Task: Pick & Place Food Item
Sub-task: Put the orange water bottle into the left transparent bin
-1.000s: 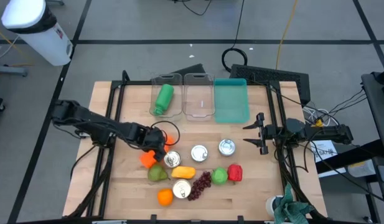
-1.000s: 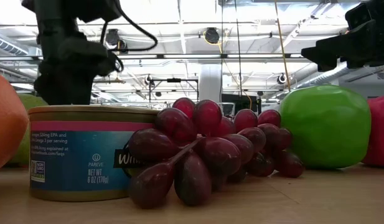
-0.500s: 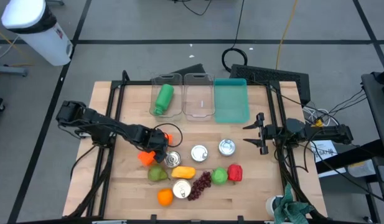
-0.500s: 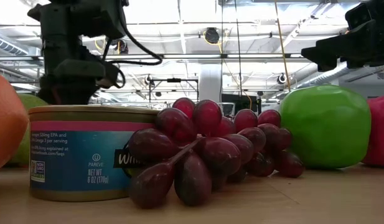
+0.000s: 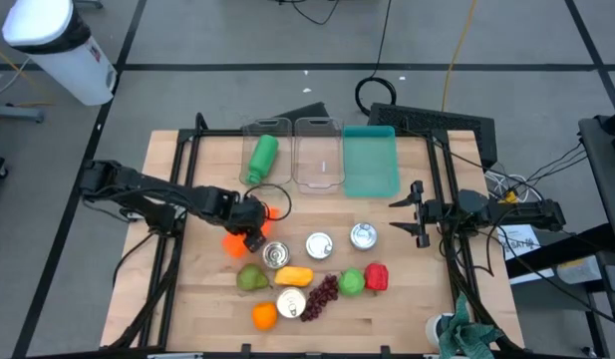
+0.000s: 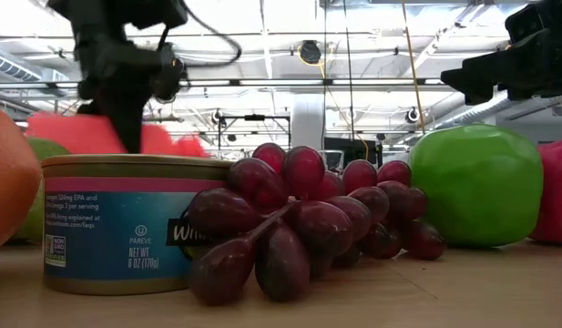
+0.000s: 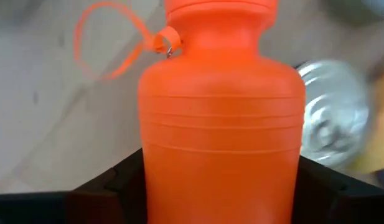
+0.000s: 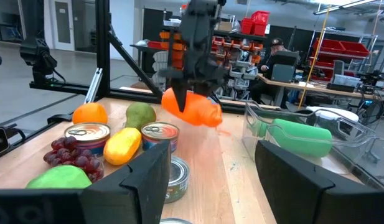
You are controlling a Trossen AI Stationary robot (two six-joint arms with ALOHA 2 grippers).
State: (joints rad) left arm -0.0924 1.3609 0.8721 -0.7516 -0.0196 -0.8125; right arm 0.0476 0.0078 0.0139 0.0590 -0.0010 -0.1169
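My left gripper is clamped on the orange bottle, with one dark finger on each side of it. In my left wrist view the orange bottle fills the middle, and its thin orange loop sticks out by the cap. In the right wrist view the bottle hangs tilted in the air above the wooden table, not touching it. Just beside my left gripper is a shiny can, and below that lie a green pear and a yellow fruit. Near the front edge are an orange, another can, and purple grapes. The grapes lean right against that can in the low view. A green apple and a red pepper sit next to the grapes. Two more cans stand in the middle of the table. At the far side are three bins in a row. The first clear bin holds a green bottle, next comes another clear bin, then a teal bin. My right gripper waits well apart at the right side, fingers apart and holding nothing.
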